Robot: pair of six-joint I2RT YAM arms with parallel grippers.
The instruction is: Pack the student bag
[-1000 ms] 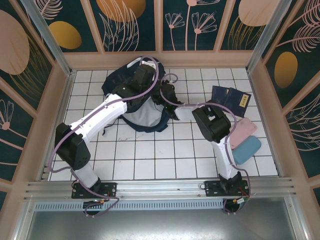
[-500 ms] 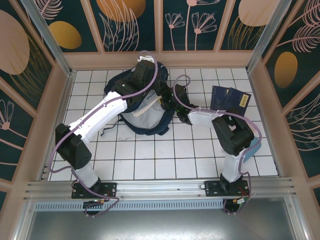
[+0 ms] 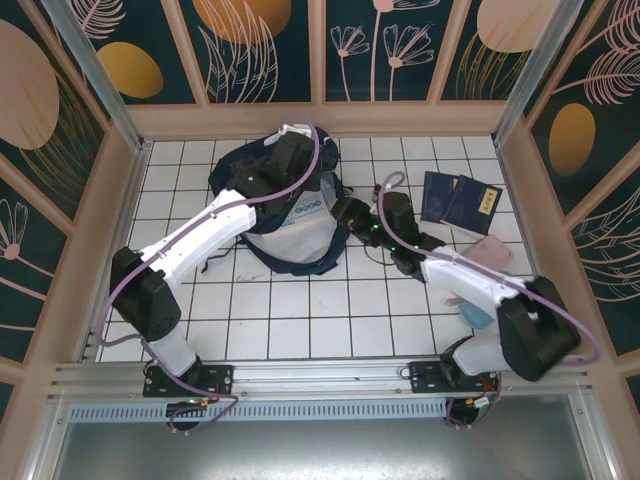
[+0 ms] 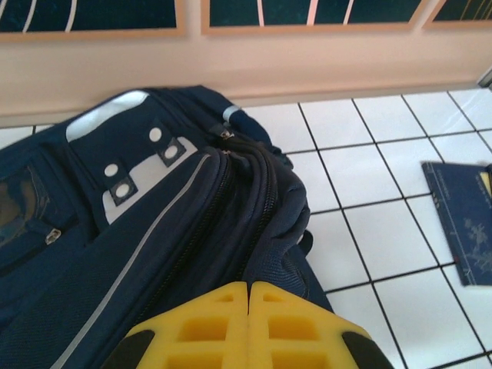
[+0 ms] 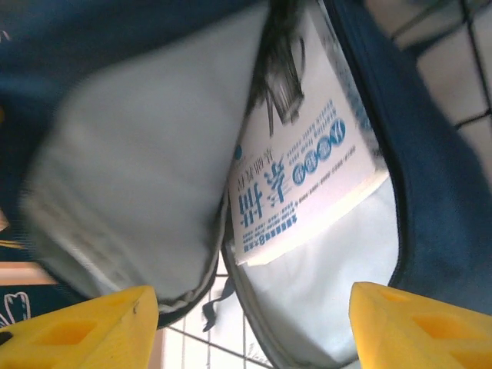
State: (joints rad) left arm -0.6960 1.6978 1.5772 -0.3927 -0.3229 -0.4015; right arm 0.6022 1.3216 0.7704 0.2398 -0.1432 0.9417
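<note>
The student bag (image 3: 245,175), navy with grey-white patches, lies at the back of the tiled floor with its mouth turned toward the right arm. My left gripper (image 3: 297,172) is shut on a fold of the bag's navy fabric (image 4: 280,231) beside the zip, its yellow fingers (image 4: 207,323) pressed together. My right gripper (image 3: 350,214) stands open just outside the mouth, nothing between its fingers (image 5: 84,327). Inside, a white book with blue print (image 5: 307,177) lies against the light grey lining (image 5: 138,154).
Two dark blue booklets (image 3: 460,198) lie on the tiles at the right, one seen at the edge of the left wrist view (image 4: 461,223). A pink case (image 3: 487,255) and a blue case (image 3: 478,314) sit nearer, partly under the right arm. Wooden walls enclose the floor.
The right gripper has drawn back out of the bag toward the right and its elbow has swung out and down. The white book now lies inside. The left gripper keeps its hold.
</note>
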